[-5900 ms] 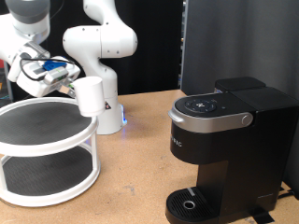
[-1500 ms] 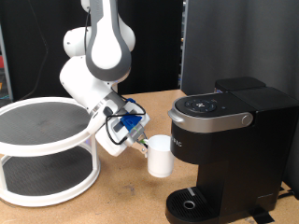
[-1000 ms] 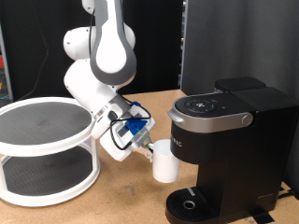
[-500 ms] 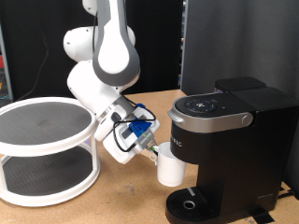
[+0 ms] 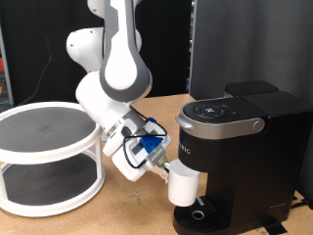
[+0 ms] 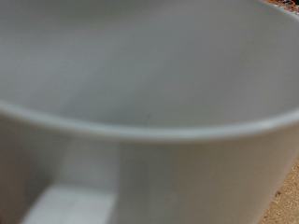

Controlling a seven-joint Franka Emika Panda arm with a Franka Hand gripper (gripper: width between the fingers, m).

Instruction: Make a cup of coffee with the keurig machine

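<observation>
Lower and closer now, we see the gripper pinching the cup upright, hanging just above the drip tray under the keurig machine's spout, presumably to catch coffee.

Two-tier round rack at exterior view's left: white frame, dark mesh shelves, standing on the table. Wooden table, light brown, speckled. Large black panel upright behind, at exterior view's right. Dark backdrop across the rear. Wrist view: slivers of table at the right edge only.
</observation>
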